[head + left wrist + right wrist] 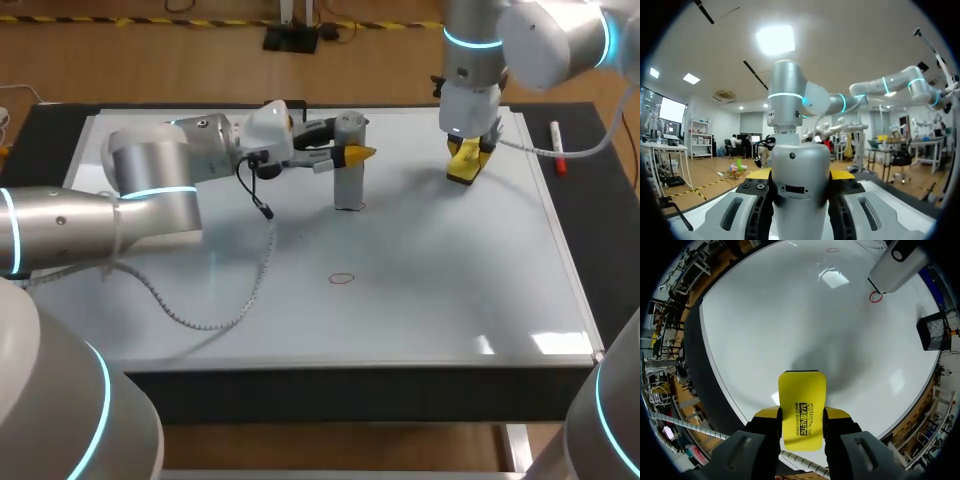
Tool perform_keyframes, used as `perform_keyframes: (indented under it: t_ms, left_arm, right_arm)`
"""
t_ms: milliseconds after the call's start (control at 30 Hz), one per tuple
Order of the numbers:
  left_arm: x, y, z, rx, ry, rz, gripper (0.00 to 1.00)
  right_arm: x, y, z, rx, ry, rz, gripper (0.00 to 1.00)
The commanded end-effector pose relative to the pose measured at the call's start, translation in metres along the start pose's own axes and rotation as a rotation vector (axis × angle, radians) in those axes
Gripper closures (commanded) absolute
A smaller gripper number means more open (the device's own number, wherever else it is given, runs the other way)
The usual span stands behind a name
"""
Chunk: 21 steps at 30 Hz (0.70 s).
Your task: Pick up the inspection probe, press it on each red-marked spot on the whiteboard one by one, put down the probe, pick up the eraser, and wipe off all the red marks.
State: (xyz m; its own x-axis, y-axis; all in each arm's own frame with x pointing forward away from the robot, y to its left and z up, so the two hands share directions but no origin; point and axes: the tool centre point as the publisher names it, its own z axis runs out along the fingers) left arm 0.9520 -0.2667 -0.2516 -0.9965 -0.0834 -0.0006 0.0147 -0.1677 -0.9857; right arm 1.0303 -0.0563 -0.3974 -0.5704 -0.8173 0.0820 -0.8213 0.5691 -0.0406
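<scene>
My left gripper (352, 153) is shut on the inspection probe (348, 175), a grey cylinder standing upright with its lower end on the whiteboard (450, 290). In the left wrist view the probe (800, 185) fills the gap between the yellow-tipped fingers (759, 174). A red ring (875, 297) lies at the foot of the probe (897, 265). A second red ring (341, 278) sits near the board's middle. My right gripper (466, 158) is shut on the yellow eraser (462, 168), low over the board's far right; the eraser (801, 407) sticks out ahead of the fingers.
A red marker pen (557, 147) lies beyond the whiteboard's right edge. My left arm's cable (255, 280) hangs in a loop over the board's left half. The front and right parts of the board carry only reflections.
</scene>
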Motion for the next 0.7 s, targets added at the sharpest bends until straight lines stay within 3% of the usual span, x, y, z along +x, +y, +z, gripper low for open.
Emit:
perform_keyframes:
  t_ms: [33, 700]
  left_arm:
    - [-0.006, 0.005, 0.005, 0.002, 0.000, -0.001, 1.00]
    - [-0.015, 0.018, 0.009, -0.010, 0.007, -0.034, 1.00]
  right_arm:
    - [0.000, -0.001, -0.001, 0.001, 0.004, -0.001, 1.00]
    - [0.000, -0.001, -0.001, 0.001, 0.004, -0.001, 1.00]
